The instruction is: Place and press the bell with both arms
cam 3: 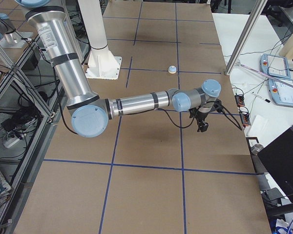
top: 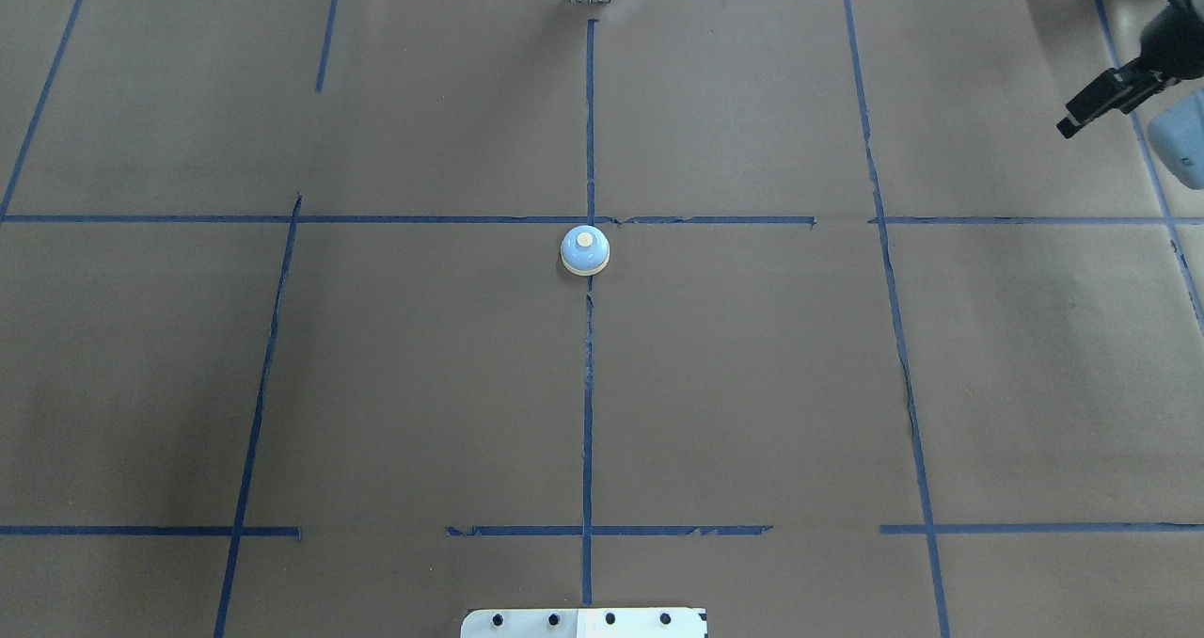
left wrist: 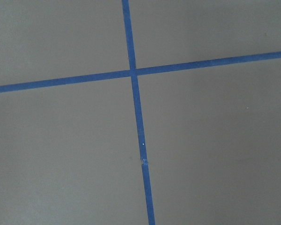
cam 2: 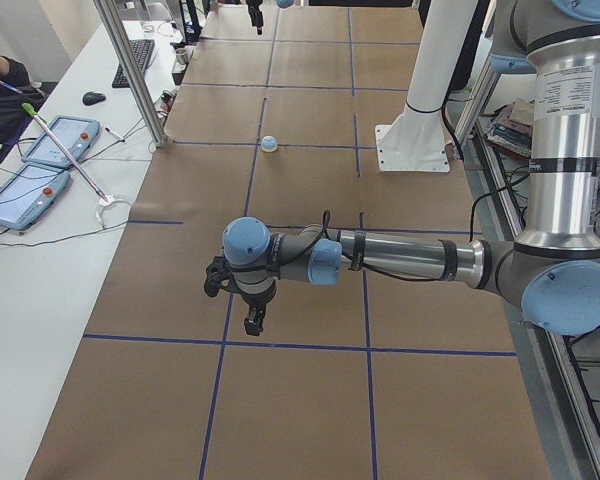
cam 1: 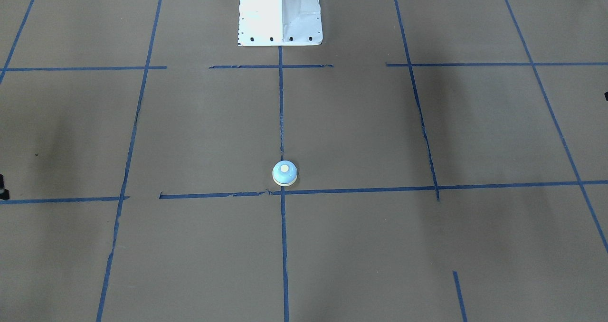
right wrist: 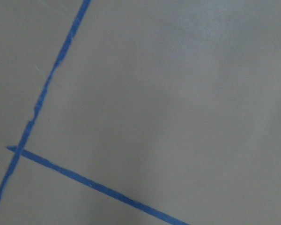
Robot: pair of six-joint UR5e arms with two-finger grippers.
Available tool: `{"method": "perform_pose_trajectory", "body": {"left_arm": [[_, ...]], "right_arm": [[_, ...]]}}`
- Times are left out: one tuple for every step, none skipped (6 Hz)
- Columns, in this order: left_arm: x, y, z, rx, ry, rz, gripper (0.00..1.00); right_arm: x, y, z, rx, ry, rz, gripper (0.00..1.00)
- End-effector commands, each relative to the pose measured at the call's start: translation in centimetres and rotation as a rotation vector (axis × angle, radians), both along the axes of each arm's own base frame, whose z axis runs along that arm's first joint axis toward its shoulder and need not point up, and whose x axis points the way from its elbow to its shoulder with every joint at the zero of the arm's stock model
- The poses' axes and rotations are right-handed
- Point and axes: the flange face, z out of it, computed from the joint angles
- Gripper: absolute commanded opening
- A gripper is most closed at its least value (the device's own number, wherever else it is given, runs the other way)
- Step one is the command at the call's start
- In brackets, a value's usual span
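Tape point(top: 588, 384) in blue marks a grid on the brown-papered table point(top: 423, 384). We find the bell point(top: 584, 249) standing upright on the centre line, button up. It is just beside a crossing of 2 tape lines, on the robot's side of it. It is straight out from the white pedestal point(cam 1: 280, 13), well apart from it, and nothing touches it.

We see both arms far from the bell. The left arm point(cam 2: 400, 258) stretches level over the table at its own end. Its wrist is bent down so that the left gripper point(cam 2: 252, 322) hangs above the paper near a tape line. Only the side view shows that gripper, so we cannot tell how its jaws stand. The right arm point(cam 3: 136, 103) reaches out likewise at the other end, with the right gripper point(cam 3: 202, 126) pointing down above the paper. In the overhead view the right gripper shows at the far right corner as a dark slanted shape. It is too small there for us to judge whether the jaws are apart or together. Both wrist cameras show only paper and tape.
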Motion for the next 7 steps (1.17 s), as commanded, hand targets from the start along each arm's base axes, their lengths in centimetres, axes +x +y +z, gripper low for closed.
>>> {"method": "perform_pose_trajectory", "body": {"left_arm": [[0.6,-0.9,-3.7,0.010,0.011,-0.048,1.00],[3.5,-2.3,-8.6,0.036,0.031,-0.056,1.00],[10.0,-4.0,-13.3,0.018,0.050,-0.035,1.00],[15.7,-5.5,-17.1,0.008,0.018,-0.049,1.00],[16.8,-5.2,-16.7,0.008,-0.014,-0.056,1.00],[15.5,-3.8,-13.4,0.033,-0.045,0.019,1.00],[9.2,-3.1,-8.8,0.082,-0.080,0.052,1.00]], "right_arm": [[12.1,7.3,9.7,-0.085,-0.002,0.110,1.00],[16.9,10.4,12.2,-0.135,-0.007,0.198,0.99],[16.9,13.1,13.4,-0.152,0.009,0.201,0.99],[17.1,13.8,13.0,-0.150,0.053,0.218,1.00],[17.0,13.4,12.5,-0.144,0.050,0.220,1.00],[16.9,13.2,12.4,-0.140,0.051,0.217,1.00],[16.9,13.2,12.4,-0.136,0.051,0.216,1.00]]}}
